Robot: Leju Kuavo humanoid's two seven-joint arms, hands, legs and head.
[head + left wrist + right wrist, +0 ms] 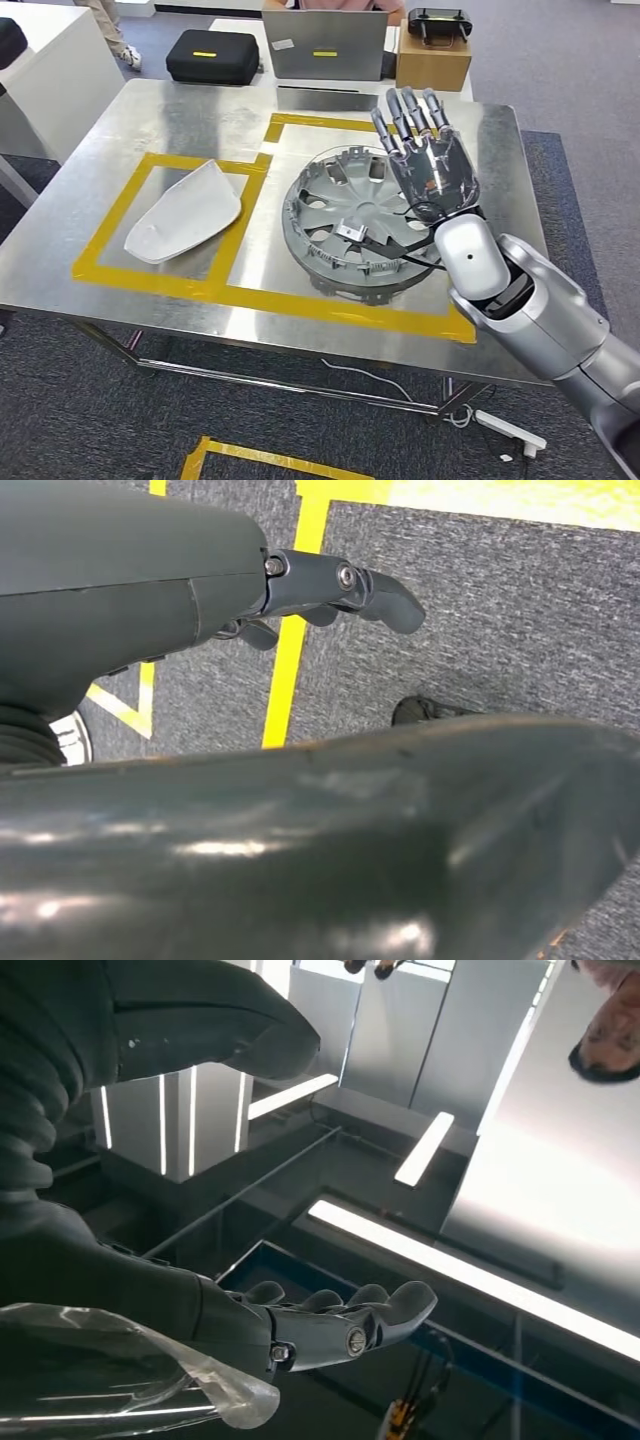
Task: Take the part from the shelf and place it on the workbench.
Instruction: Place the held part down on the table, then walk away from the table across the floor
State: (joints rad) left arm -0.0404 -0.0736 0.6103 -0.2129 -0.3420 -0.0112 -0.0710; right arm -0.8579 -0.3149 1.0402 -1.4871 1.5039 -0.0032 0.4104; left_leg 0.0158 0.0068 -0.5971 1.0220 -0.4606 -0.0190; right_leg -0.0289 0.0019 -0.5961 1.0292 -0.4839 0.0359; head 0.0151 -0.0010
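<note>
Silver hubcap [361,222] lies on the bench [98,200] beneath the right hand [429,160], fingers spread, empty; wrist view shows ceiling lights [423,1148].

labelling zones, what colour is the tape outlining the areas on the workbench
Yellow tape on the steel workbench, clearest in the head view.

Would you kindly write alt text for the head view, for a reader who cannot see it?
The robot's right hand hovers open, fingers spread, over the far right rim of a silver wheel cover lying on a steel workbench. A white curved part lies to its left inside a yellow-taped rectangle.
</note>
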